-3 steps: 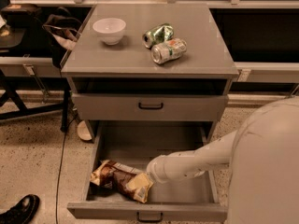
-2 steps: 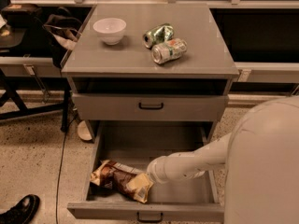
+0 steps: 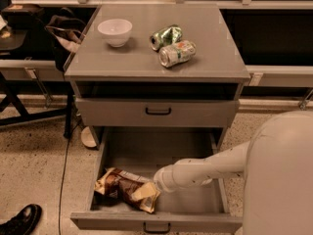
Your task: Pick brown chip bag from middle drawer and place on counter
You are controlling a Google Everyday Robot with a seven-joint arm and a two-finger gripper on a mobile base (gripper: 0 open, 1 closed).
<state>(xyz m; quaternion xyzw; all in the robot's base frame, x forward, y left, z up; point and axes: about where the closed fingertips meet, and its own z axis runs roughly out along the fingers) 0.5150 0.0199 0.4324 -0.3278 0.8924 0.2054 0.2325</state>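
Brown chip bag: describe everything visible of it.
The bag is crinkled dark-brown foil with cream-yellow ends and pale lettering. It lies flat and slanted on the floor of the open drawer, near its front left corner. The gripper is at the bag's right end; whether they touch cannot be told.

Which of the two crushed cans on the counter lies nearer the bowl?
The green can, behind the silver can; the pincer is down in the open drawer.
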